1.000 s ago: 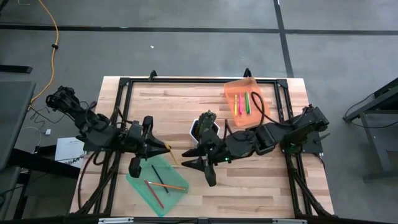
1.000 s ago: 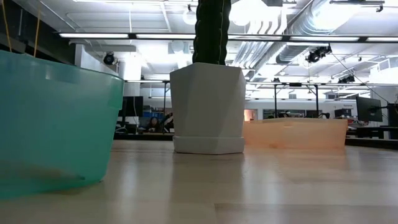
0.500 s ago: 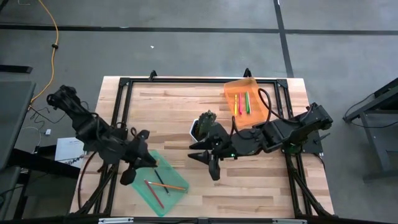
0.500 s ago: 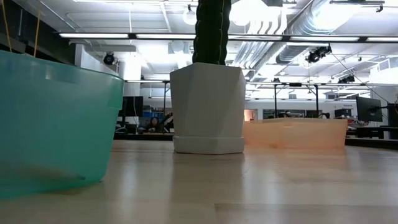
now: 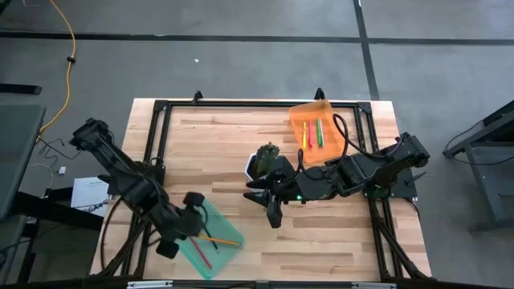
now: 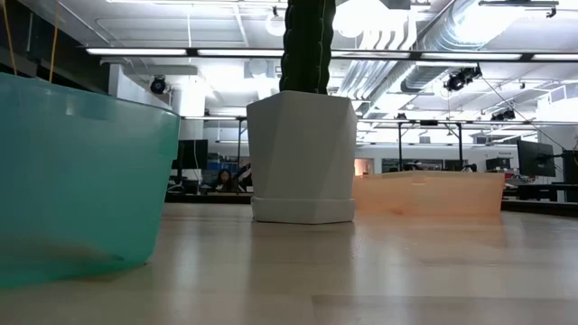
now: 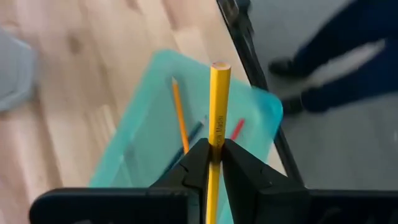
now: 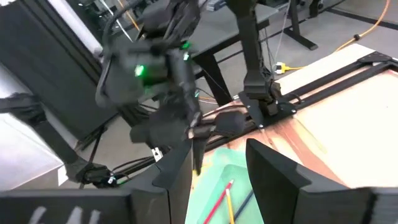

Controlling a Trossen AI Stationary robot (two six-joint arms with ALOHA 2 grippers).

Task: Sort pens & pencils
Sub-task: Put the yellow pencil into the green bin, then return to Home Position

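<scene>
My left gripper (image 7: 214, 148) hangs over the teal tray (image 5: 210, 255) at the table's near left, shut on a yellow pencil (image 7: 218, 102). In the tray lie an orange pencil (image 7: 180, 118), a dark pencil (image 7: 190, 139) and a red pencil (image 7: 237, 129). The orange tray (image 5: 321, 152) at the far right holds a pink pen (image 5: 305, 134), a yellow pen (image 5: 311, 132) and a green pen (image 5: 319, 132). My right gripper (image 5: 265, 201) waits open near the table's middle, with nothing between its fingers. My left gripper pinches the yellow pencil's shaft (image 7: 214, 138) between its two fingers. The fingers slant down toward the tray and the pencil runs along them, its flat end (image 7: 219, 65) sticking out past the tips. The pencil is lifted clear above the tray.
A cactus in a white pot (image 5: 259, 164) stands mid-table, just behind my right gripper. A black frame (image 5: 241, 104) runs along the table's edges. Beyond the near left edge a person's legs (image 7: 336, 56) show on the floor. Bare wood lies between the two trays.
My left gripper has carried the yellow pencil down and toward the table's near edge, from beside the teal tray's far corner to above the tray, and has tipped from nearly level to slanting downward. The pencils in the tray have stayed put.
</scene>
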